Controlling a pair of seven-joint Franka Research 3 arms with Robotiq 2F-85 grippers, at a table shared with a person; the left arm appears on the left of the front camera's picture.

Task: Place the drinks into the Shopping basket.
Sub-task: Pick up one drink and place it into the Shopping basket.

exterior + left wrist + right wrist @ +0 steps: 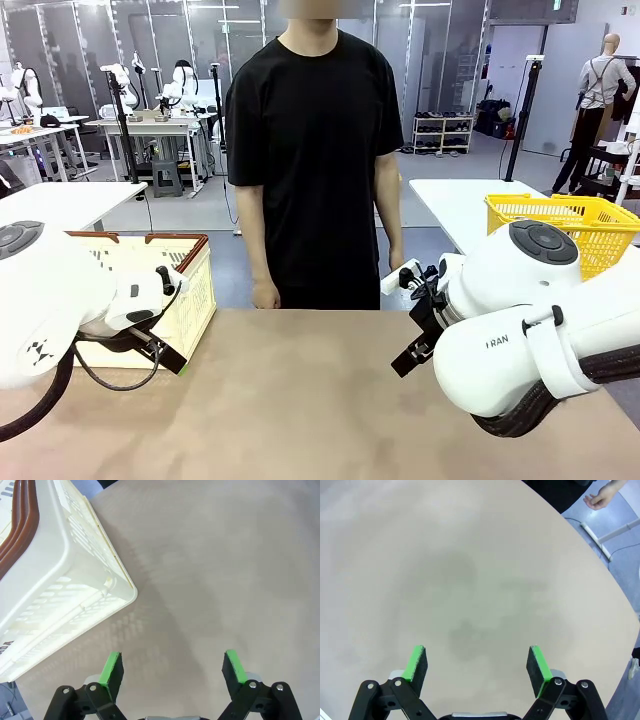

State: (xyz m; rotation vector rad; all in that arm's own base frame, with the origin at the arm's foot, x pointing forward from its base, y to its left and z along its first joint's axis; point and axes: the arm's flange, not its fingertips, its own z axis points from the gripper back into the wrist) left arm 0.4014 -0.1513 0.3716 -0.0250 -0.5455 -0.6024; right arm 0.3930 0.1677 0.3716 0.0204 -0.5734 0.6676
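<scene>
We count one Shopping basket (60,590), upright on the table (225,580), a corner towards our left gripper (172,666); its long axis is unclear. Left gripper and right gripper (477,661) both gape, empty

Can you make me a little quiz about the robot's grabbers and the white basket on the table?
1. True or false: the left gripper is squeezing something.
2. Pick one: seen from the robot, the Shopping basket stands on the table at A) its left, B) its right, C) the middle.
3. Short answer: what colour are the pads on the right gripper?

Key
1. False: its jaws are open, and the view between them is of bare table.
2. A.
3. Green.
</scene>
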